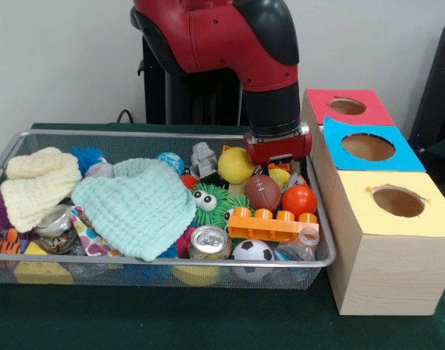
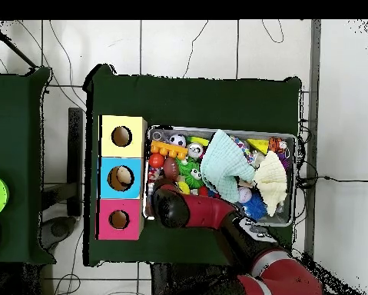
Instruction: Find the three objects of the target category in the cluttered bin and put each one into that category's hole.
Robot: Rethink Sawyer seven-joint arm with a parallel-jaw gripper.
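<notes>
Tool [image 1: 279, 162] low in bin [image 1: 171, 135] far corner near boxes; jaw state hidden, cannot tell.

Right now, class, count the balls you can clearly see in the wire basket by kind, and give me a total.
Soccer ball: 1
Brown football: 1
Plain orange ball: 1
Yellow ball: 1
Baseball: 1
Blue patterned ball: 1
Total: 6 in the wire basket; others may be hidden under the cloths.

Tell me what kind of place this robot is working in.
Probably a robotics lab test station, not a home: a green-covered table holds a wire mesh bin of toys and cloths beside three wooden sorting boxes, and cables trail over a tiled floor.
</notes>
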